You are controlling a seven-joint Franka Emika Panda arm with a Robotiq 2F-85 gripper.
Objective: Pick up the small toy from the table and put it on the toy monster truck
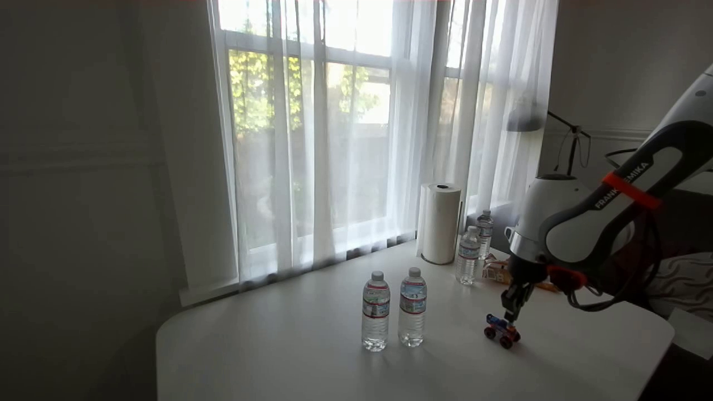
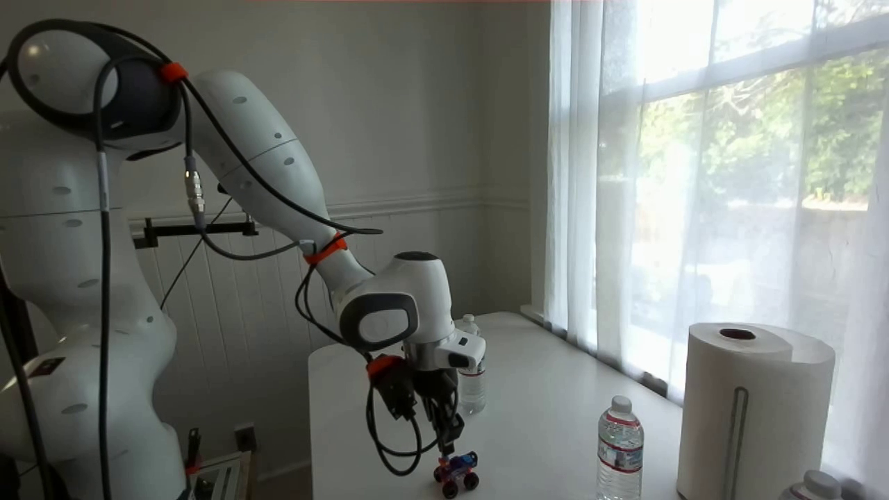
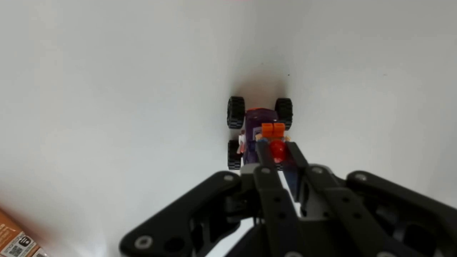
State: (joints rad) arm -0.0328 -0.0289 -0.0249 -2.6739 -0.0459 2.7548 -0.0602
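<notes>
Gripper (image 3: 278,147) pinching one small toy (image 3: 278,150); white table (image 1: 278,345) (window (image 1: 356,111) alongside); four bottles (image 1: 376,312), one truck (image 3: 261,116), one packet (image 1: 495,270), one paper-towel roll (image 1: 441,223).

Small red-and-orange plastic toy (image 3: 277,150): red dome, orange legs. Purple four-wheeled toy monster truck (image 3: 252,134): black tyres, checkered tread, orange edging. Black two-fingered gripper (image 3: 279,147). Clear slim plastic water bottles (image 1: 375,313): red-banded labels, whitish caps. Flat orange packet (image 3: 15,238): white label, black QR pattern. White cylindrical paper roll (image 1: 441,224).

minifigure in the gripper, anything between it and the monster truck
Nothing visible stands in the way: in the wrist view, the gripper holds the minifigure over the toy monster truck; whether they touch is unclear.
</notes>
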